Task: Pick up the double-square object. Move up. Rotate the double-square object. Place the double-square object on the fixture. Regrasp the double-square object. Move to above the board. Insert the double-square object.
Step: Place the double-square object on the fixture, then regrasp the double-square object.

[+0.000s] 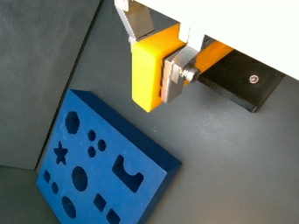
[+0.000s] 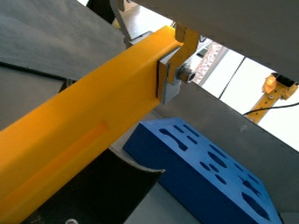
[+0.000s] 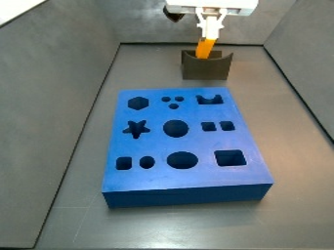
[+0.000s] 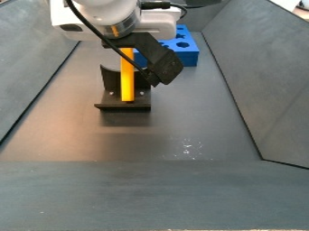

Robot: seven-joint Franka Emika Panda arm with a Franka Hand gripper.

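The double-square object (image 1: 149,74) is a long yellow-orange piece, and my gripper (image 1: 156,61) is shut on its upper part. It leans at a slant, with its lower end at the base of the dark fixture (image 3: 205,66) (image 4: 125,101). I cannot tell whether it touches the fixture. The gripper (image 3: 206,21) (image 4: 121,41) sits straight above the fixture, at the far end of the bin from the blue board (image 3: 183,137) (image 4: 179,47). In both wrist views the board (image 1: 100,162) (image 2: 211,171) lies beyond the piece (image 2: 93,131).
Sloped grey bin walls (image 3: 78,107) (image 4: 241,81) enclose the dark floor (image 4: 157,171). The fixture (image 1: 239,83) stands close to the back wall. A yellow stand (image 2: 274,96) shows outside the bin.
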